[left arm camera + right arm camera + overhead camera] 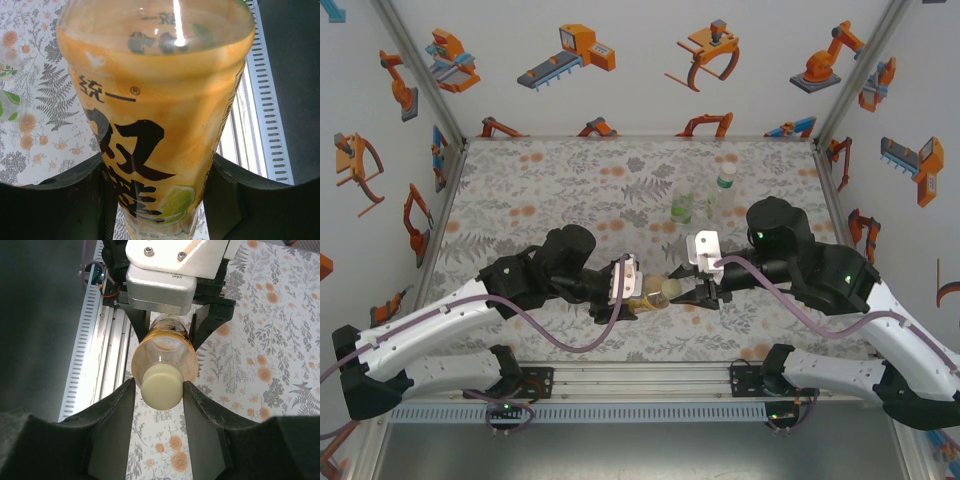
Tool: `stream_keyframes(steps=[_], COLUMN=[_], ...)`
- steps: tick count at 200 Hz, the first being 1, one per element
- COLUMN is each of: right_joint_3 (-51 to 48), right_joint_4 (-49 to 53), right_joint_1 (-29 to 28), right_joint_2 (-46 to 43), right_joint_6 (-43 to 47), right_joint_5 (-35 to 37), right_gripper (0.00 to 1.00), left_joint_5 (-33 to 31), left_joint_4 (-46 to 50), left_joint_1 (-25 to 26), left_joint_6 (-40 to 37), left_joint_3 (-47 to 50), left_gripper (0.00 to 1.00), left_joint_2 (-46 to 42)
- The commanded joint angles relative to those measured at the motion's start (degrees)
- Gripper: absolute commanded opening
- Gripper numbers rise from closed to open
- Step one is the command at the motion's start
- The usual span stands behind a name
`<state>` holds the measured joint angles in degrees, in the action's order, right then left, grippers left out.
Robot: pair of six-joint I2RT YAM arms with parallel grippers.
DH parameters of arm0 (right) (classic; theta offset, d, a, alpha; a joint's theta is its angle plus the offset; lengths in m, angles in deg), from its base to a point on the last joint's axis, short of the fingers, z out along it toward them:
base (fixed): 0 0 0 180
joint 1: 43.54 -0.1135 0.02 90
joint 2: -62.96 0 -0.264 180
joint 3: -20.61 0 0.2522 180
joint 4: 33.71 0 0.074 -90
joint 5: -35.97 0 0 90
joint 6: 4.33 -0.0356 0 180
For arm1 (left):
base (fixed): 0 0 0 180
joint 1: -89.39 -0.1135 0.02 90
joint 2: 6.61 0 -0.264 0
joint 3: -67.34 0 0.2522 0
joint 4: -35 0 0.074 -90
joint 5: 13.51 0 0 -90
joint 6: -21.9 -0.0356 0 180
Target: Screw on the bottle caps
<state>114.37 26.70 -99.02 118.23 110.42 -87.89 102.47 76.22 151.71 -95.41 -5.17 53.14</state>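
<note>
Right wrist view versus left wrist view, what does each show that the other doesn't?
Right wrist: the pale cap on the neck of the amber bottle, between the open fingers of the right hand. Left wrist: the label with its black characters and lime picture close up. Both: that bottle in the left hand, and the floral table.

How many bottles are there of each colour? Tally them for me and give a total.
Amber: 1, the amber bottle
Clear: 2, the left clear bottle and the right clear bottle
Total: 3 bottles
</note>
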Motion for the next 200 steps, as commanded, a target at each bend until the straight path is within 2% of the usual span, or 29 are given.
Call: stream_keyframes(steps=[1,48,72,102,127,141,168,200], right_joint_3=[1.1,0.6,0.4,0.2,-0.4,-0.9,-3.0,-6.0], right_joint_4=[-1.3,-2.2,-2.2,-1.8,-2.6,-3.6,-6.9,-7.8], right_joint_1=[-0.3,-0.3,-0.3,-0.3,-0.3,-0.3,-0.3,-0.3], right_joint_2=[-0.8,-0.8,-0.8,-0.7,-0.9,-0.9,-0.7,0.3], right_joint_6=[1.0,0.0,0.1,-0.3,-4.1,-9.8,-28.0,-61.9], right_joint_5=[-1.0,-0.9,-0.5,-0.7,1.2,5.1,15.4,31.4], right_gripper=[0.42,0.44,0.42,0.30,0.13,0.00,0.00,0.00], left_joint_5=[1.0,1.0,1.0,0.8,0.1,-1.2,-4.9,-9.0], left_joint_4=[0.0,0.1,0.1,0.1,0.1,-0.1,-2.1,-5.2], left_joint_1=[0.3,0.3,0.3,0.3,0.3,0.3,0.3,0.3], left_joint_6=[0.6,0.7,0.7,0.5,0.5,1.0,1.9,2.8], left_joint_3=[-1.1,-1.0,-1.0,-1.1,-1.2,-1.4,-0.6,0.6], left_gripper=[0.00,0.00,0.00,0.00,0.00,0.00,0.00,0.00], left_joint_2=[-0.8,-0.4,-0.4,-0.3,-0.1,0.0,-0.1,-0.2])
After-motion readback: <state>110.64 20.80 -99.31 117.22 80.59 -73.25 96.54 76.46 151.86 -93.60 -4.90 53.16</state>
